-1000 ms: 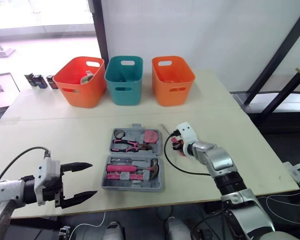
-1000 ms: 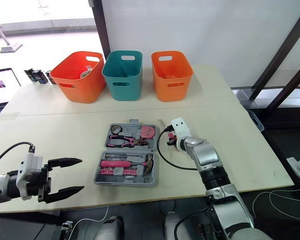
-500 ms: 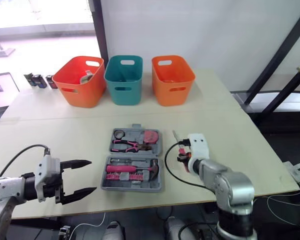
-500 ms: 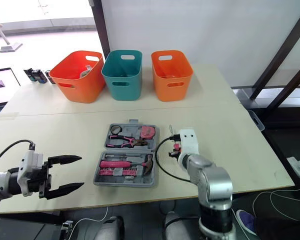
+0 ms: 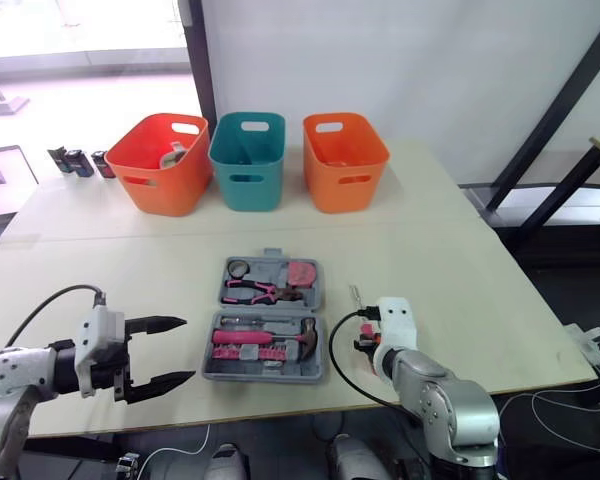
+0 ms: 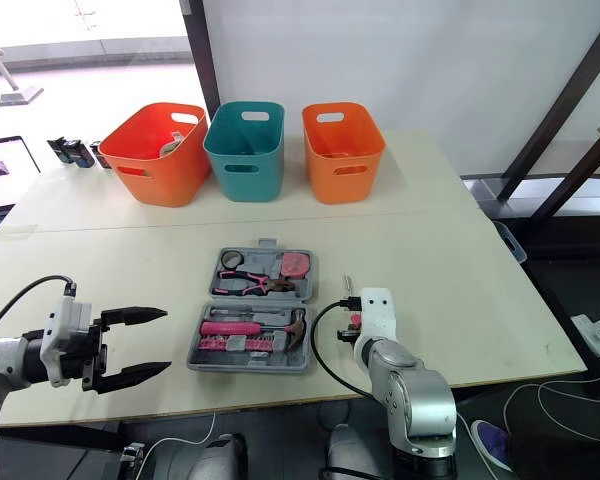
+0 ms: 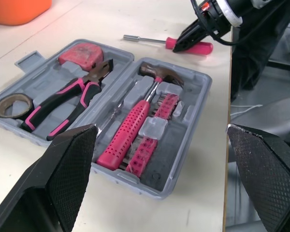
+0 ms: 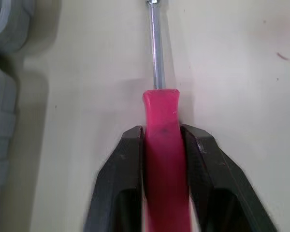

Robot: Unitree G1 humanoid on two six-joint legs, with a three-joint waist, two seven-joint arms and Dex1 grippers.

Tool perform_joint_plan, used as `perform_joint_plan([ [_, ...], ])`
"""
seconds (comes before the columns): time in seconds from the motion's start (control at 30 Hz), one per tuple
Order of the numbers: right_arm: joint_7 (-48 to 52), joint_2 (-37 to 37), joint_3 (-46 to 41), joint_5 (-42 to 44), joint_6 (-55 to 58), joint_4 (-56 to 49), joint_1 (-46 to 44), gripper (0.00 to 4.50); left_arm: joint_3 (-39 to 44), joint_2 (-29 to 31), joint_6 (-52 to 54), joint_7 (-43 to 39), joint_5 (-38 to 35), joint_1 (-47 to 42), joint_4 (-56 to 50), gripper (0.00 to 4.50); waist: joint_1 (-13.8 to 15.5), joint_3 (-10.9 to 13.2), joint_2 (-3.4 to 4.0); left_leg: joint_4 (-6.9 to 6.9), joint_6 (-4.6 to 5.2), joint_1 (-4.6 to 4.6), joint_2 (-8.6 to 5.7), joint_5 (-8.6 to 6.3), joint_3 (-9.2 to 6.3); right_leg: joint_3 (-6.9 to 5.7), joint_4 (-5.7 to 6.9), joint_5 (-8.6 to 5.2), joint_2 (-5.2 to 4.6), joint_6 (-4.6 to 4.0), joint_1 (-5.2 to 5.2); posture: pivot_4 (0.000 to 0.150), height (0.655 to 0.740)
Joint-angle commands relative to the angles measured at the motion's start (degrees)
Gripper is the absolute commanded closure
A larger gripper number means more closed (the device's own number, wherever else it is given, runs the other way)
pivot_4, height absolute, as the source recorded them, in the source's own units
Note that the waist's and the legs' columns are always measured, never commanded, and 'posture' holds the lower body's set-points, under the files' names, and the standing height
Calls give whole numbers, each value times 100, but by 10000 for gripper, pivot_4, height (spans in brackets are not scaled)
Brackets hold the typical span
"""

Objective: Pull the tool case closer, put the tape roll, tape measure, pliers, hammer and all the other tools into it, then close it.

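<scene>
**Right wrist view: jaws pinched on the screwdriver handle beside the open case**

The right gripper had its jaws closed on the red handle of a screwdriver, one on each flat side, near the end where the handle met the steel shaft. The shaft pointed away from the gripper. The tool seemed to lie on the table; I could not tell whether it had lifted clear. It sat just beside the right-hand side of the tool case, apart from it.

The case lay open and flat near the table's front edge. Its near half held the hammer and a strip of pink bits. Its far half held the pliers, the tape roll and the tape measure. The screwdriver looked like the last tool outside.

The left gripper hung to the left of the case with its jaws wide apart and empty.

As for handling, the screwdriver should be light and stiff, but its smooth plastic handle could swivel in a two-point pinch. The thick middle of the handle is the better hold. The thin, polished shaft would likely slip. It has to drop into a narrow moulded slot, so its angle matters. The plastic case looked light, and may skid when its lid is swung over.

Three baskets stood along the far side of the table.
</scene>
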Motion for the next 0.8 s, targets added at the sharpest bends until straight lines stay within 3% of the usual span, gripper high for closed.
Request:
perform_joint_plan([
  [0.03, 30, 147, -446, 147, 97, -202, -105, 14962, 93, 81, -81, -37, -7, -9, -5, 0, 14, 1, 1, 3, 0, 0, 0, 0, 0, 0, -1, 0, -1, -1, 0, 1500, 7400],
  [0.13, 238, -136, -709, 375, 575, -737, -575, 505, 96, 57, -93, 14, 6, -7, -7, 0, 20, 3, 5, 7, -1, 0, -2, 0, 0, 0, -10, 2, -4, -3, -7, 1500, 7400],
  [0.23, 955, -1120, -923, 848, 1343, -1195, -1749, 505, 72, 11, -92, 93, 11, 8, -66, 0, -15, 28, 40, 7, -2, -16, -3, 2, 10, 7, -10, 9, -6, -13, -6, 1500, 7400],
  [0.33, 2604, -3213, -310, 1670, 1158, -790, -2929, 505, 8, -34, -74, 138, -13, 4, -141, 0, 2, 34, 51, 2, -1, -9, -1, 2, 13, 6, -5, 12, -5, -17, -11, 1500, 7400],
  [0.43, 4872, -5396, 1139, 1410, -1082, -134, -3359, 505, -86, -74, -76, 95, -31, -27, -150, 0, 46, 38, 51, -19, 5, -6, 2, -1, 0, -4, -6, -10, -3, 13, -6, 1500, 7400],
  [0.53, 6327, -6272, 2068, 672, -3492, 715, -3567, 505, -151, -79, -105, 54, -9, -89, -106, 0, 11, 36, 38, -29, 34, -8, 1, -19, 6, -6, -23, -26, -4, 27, -1, 1500, 7400],
  [0.67, 7607, -6525, 3037, -619, -7209, 1890, -3818, 505, -164, -68, -148, 35, -11, -131, -53, 0, -10, 49, 42, -18, 50, -10, 1, -29, 15, -4, -22, -18, -4, 55, -5, 1500, 7400],
  [0.8, 7675, -6186, 3909, -2122, -10600, 3400, -4419, 505, -160, -87, -185, 67, 6, -86, -82, 0, -4, 61, 44, -9, 43, -7, 1, -25, 16, -5, -15, -23, -3, 32, -5, 1500, 7400],
])
